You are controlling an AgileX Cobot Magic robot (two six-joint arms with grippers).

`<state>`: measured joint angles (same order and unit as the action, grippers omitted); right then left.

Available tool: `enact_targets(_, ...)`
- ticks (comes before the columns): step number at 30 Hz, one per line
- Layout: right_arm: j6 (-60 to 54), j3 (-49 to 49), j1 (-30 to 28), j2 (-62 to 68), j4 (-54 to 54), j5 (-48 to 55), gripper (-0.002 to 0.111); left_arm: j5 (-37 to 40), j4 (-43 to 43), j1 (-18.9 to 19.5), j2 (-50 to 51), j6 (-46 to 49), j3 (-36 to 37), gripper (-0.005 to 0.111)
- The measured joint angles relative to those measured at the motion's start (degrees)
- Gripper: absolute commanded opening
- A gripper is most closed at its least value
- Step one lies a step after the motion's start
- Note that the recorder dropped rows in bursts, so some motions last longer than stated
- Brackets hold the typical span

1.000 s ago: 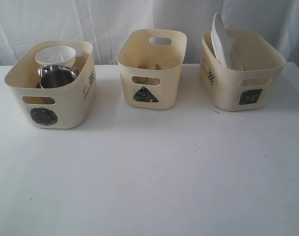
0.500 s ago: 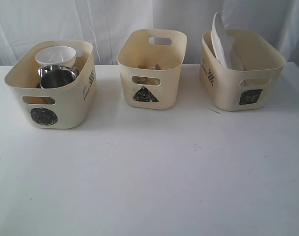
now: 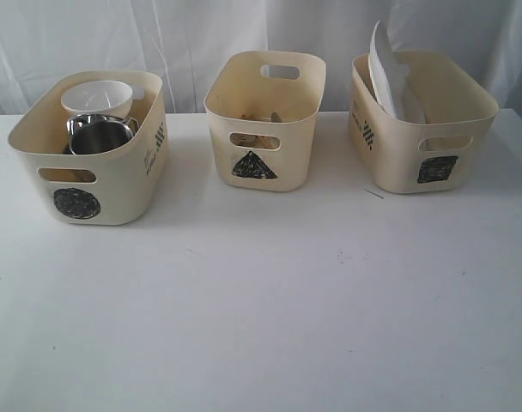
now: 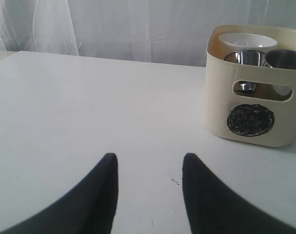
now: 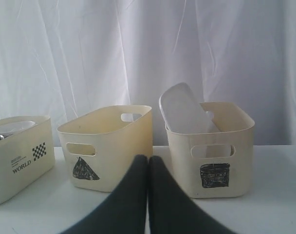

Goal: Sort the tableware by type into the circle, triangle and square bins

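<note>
Sorting looks all but finished: the table (image 3: 261,300) carries only three bins, with no loose tableware in any view. The left gripper (image 4: 150,156) hangs well above the tabletop with its dark, tapering jaws parted and nothing between them. The circle bin (image 3: 89,172) stands ahead of it and off to one side, well apart, holding a glossy white bowl (image 3: 96,96) and shiny steel mugs (image 3: 98,136). The right gripper (image 5: 148,158) is pressed closed and empty, its tip aimed at the gap between the triangle bin (image 3: 265,120) and the square bin (image 3: 415,129), both well ahead of it. A smooth white plate (image 3: 385,73) leans on edge in the square bin, rising above the rim. Tan pieces show through the triangle bin's handle slot, too indistinct to name. The bins are matte cream plastic with rounded corners, their marks scribbled in black. By this showing, little or nothing is left to sort.
</note>
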<state>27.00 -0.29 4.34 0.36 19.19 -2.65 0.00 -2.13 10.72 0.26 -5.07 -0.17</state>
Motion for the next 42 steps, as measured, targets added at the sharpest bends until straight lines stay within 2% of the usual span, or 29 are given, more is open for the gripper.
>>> enact_targets(13, -1.44, 0.00, 0.00, 0.00, 0.10, 0.00, 0.000, 0.00, 0.00, 0.00, 0.00, 0.00, 0.00, 0.047)
enact_targets(17, -10.06, 0.00, 0.00, 0.00, -1.37, 1.26, 0.000, 0.00, 0.00, 0.00, 0.00, 0.00, 0.00, 0.047)
enact_targets(21, -20.58, 0.00, 0.00, 0.00, -8.88, 7.54, 0.000, 0.00, 0.00, 0.00, 0.00, 0.00, 0.00, 0.047)
enact_targets(25, -26.63, 0.00, 0.00, 0.00, -14.61, 8.53, 0.000, 0.00, 0.00, 0.00, 0.00, 0.00, 0.00, 0.047)
enact_targets(42, -27.76, 0.00, 0.00, 0.00, -17.00, 8.53, 0.000, 0.00, 0.00, 0.00, 0.00, 0.00, 0.00, 0.047)
